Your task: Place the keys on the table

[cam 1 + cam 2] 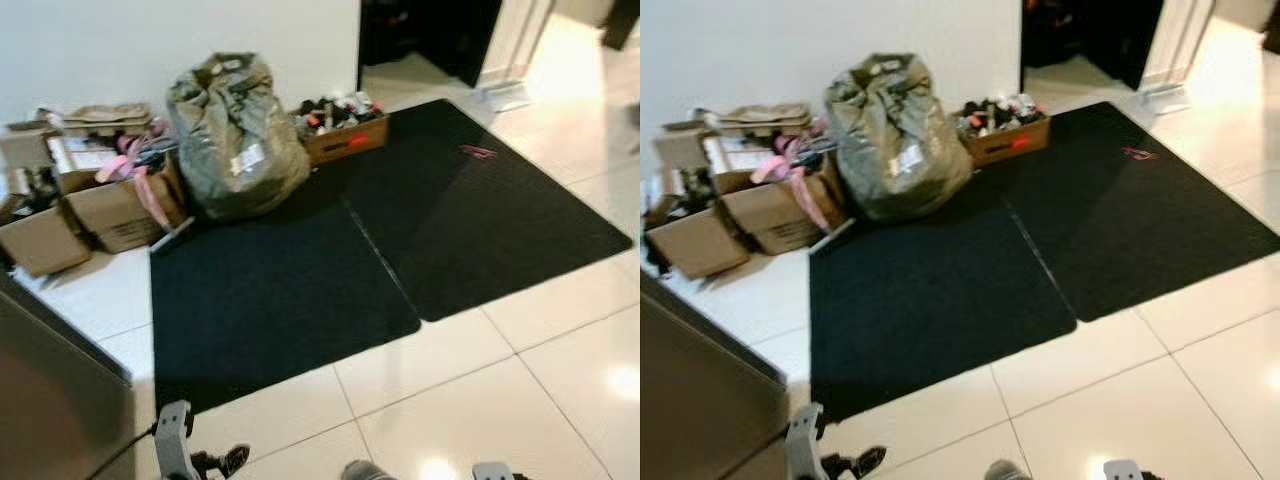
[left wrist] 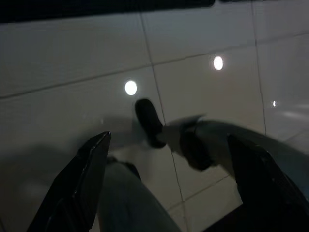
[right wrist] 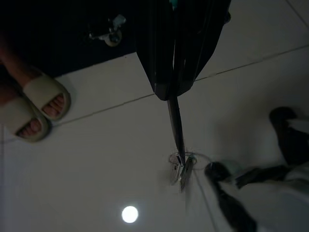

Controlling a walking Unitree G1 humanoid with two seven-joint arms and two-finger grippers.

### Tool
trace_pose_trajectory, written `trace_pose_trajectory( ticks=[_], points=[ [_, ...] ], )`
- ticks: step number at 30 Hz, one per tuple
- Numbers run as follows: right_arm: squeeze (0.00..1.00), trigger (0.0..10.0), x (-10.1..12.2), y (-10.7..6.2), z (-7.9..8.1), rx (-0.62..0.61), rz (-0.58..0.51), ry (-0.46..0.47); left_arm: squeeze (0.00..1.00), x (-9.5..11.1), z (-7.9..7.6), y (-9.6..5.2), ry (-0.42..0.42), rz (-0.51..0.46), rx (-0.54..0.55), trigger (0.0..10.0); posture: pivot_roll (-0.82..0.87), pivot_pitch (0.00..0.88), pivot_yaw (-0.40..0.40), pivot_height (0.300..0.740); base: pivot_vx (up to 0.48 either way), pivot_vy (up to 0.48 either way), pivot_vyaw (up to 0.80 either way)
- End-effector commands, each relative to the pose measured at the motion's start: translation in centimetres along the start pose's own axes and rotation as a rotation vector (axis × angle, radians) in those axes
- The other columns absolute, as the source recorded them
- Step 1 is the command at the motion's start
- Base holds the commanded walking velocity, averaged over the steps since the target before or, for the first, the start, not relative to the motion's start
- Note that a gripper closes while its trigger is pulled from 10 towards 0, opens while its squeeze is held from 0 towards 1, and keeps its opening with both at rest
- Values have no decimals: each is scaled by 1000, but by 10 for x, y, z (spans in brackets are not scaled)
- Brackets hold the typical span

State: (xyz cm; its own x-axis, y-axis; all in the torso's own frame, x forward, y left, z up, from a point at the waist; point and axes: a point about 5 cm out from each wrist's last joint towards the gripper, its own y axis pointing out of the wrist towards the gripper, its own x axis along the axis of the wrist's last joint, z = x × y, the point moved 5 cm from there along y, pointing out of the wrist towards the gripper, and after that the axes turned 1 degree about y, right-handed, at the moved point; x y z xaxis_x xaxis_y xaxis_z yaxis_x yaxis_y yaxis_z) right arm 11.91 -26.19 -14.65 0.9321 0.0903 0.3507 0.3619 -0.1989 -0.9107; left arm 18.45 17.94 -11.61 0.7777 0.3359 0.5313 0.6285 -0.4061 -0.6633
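Right gripper [image 3: 175,89] pinched closed on a strap, keys [image 3: 180,169] dangling below its tips (probably on a ring); left gripper [image 2: 169,164] spread wide, nothing between fingers

A person's feet in sandals [image 3: 34,108] are cut off at the edge, legs hidden in darkness.

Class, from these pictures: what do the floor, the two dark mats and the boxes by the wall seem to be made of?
Floor: glossy pale tile, probably ceramic; grout lines and lamp glare show. Mats: matte black, likely carpet-like fabric; no shine. Boxes: brown cardboard, dull, with folded flaps.
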Motion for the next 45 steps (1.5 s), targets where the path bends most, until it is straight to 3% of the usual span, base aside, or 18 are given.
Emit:
trace_pose_trajectory(
  ticks=[1,24,32,45],
  points=[
    [0,10000,-10,-1,4,7,29,-4,0,-12,4,-4,-6,41,14,10000,-168,102,125,740,0,0,-800],
    [0,10000,-18,-2,-5,-40,61,-30,0,-16,-2,-2,3,60,-17,10000,-169,109,126,740,0,0,-800],
    [0,10000,-17,-2,-4,-40,60,-34,0,-11,1,0,57,49,17,10000,-166,103,128,740,0,0,-800],
    [0,10000,-17,-2,-3,-37,64,-31,0,-12,1,2,53,50,43,10000,-166,104,129,740,0,0,-800]
  ],
)
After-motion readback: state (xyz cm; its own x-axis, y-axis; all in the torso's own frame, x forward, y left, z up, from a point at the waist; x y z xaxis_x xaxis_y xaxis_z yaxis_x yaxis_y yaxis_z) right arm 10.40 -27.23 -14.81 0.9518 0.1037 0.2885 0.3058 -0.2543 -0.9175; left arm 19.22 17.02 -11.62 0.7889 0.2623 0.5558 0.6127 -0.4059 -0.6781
